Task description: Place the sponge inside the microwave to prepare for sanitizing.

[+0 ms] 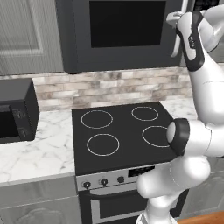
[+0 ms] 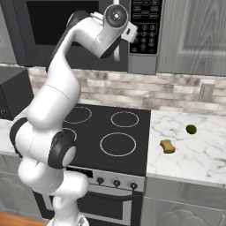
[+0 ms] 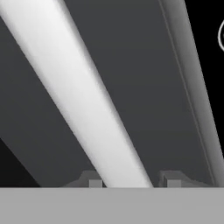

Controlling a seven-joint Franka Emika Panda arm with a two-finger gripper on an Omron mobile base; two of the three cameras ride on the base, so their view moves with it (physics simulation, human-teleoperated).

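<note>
Marble counter (image 2: 198, 150) right of one black stove (image 2: 108, 137), one sponge (image 2: 167, 146) lying on it near one green ball (image 2: 191, 129), gripper (image 3: 131, 183) open around one microwave (image 1: 124, 30) handle (image 3: 83, 100), fingertips cut off, door shut, keypad (image 2: 145, 22) partly hidden.

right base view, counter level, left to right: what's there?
Black countertop appliance → robot arm → stovetop → sponge → green lime-like ball → wall outlet.
</note>
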